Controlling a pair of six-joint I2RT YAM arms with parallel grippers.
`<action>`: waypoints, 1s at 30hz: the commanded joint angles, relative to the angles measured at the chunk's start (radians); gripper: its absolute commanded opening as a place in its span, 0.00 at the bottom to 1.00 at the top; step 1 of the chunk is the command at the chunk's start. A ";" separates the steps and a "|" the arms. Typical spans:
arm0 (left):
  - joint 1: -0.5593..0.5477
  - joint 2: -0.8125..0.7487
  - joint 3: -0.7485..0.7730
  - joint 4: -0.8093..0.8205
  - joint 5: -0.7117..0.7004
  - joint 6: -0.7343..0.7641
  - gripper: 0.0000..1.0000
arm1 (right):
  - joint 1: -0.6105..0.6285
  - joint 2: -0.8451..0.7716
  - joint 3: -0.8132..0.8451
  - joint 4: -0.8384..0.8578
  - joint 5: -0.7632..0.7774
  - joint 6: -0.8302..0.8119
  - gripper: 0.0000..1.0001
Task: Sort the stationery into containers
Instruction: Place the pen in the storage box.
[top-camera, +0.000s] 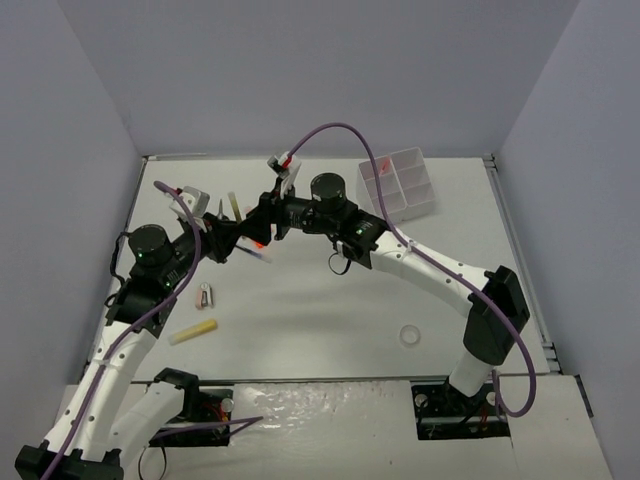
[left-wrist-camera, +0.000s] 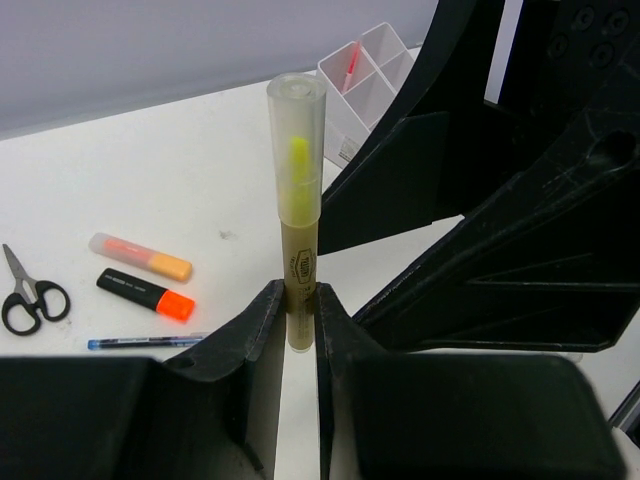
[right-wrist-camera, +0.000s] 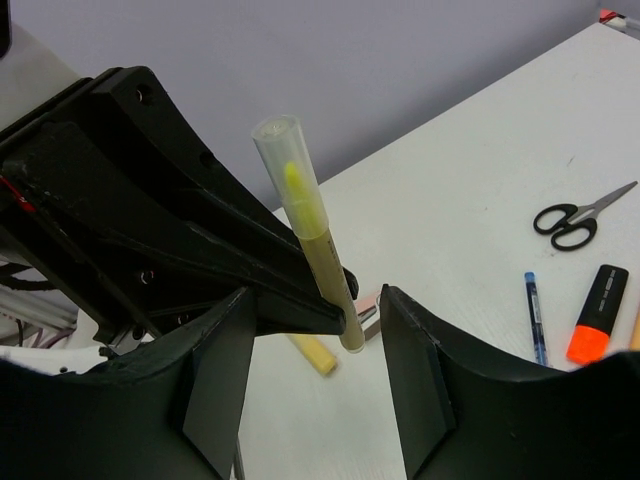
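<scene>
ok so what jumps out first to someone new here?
A yellow highlighter standing upright above the table, the left gripper with jaws shut on its lower end, the right gripper with jaws open right beside it. Far right of the table, a white organiser box holds one pink pen.

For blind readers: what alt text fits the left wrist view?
The left gripper pinches a yellow highlighter upright by its lower end. Behind it lie scissors, a peach highlighter, an orange highlighter and a blue pen; a white organiser stands farther back.
</scene>
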 joint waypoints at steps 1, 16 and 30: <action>-0.014 -0.012 0.067 0.053 0.073 -0.009 0.00 | -0.008 0.006 0.076 0.174 -0.030 0.032 0.47; -0.014 -0.006 0.070 0.048 0.077 -0.013 0.00 | -0.037 -0.026 0.149 0.117 -0.072 -0.005 0.47; -0.014 -0.002 0.082 -0.002 0.066 -0.009 0.00 | -0.101 -0.058 0.176 -0.002 -0.050 -0.085 0.48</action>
